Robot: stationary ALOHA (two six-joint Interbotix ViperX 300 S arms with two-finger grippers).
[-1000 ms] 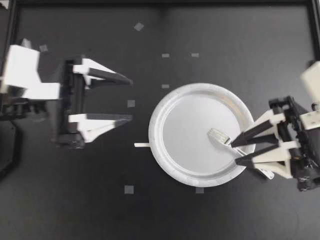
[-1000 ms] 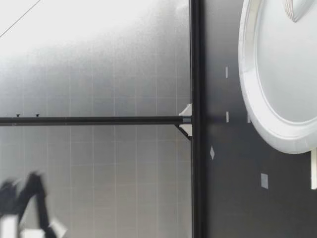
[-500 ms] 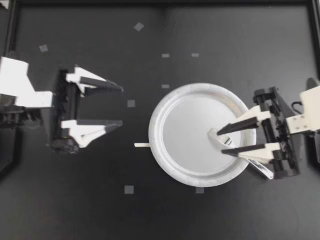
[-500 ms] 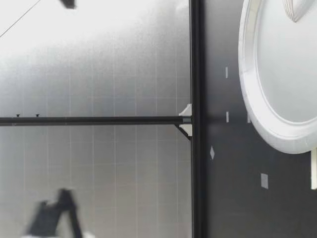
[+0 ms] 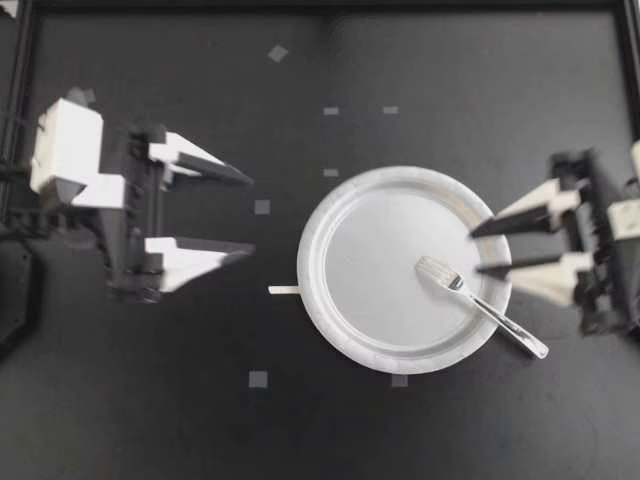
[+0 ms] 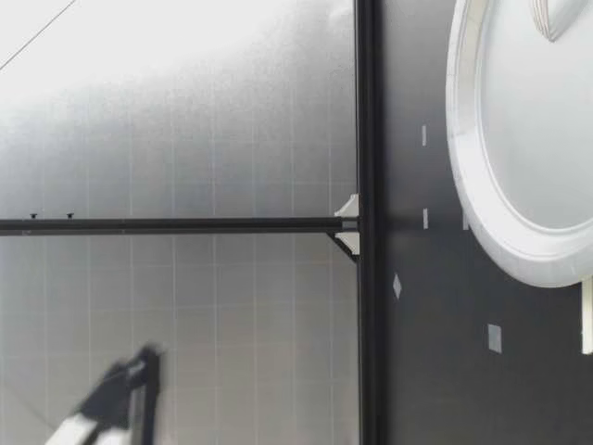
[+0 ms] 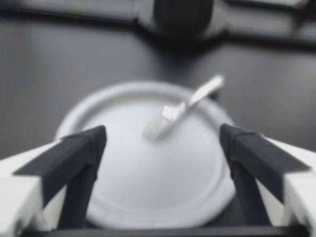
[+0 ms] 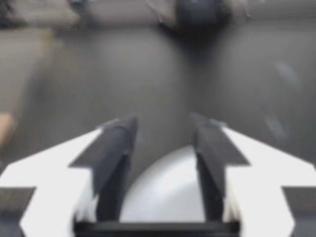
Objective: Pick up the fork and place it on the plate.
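Black table point(image 5: 400, 60), fork point(image 5: 480, 305) on plate point(image 5: 360, 250), right claw point(image 5: 475, 250) apart beside it, left claw point(image 5: 252, 215) apart

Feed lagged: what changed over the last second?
My right gripper drew back off the plate toward its own side. The fork, plate and my open left gripper stayed roughly where they were.

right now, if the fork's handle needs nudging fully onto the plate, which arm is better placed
Right. My right gripper hangs open at the plate's rim, close to the fork's overhanging handle. My left gripper is open on the plate's far side, well clear of it.
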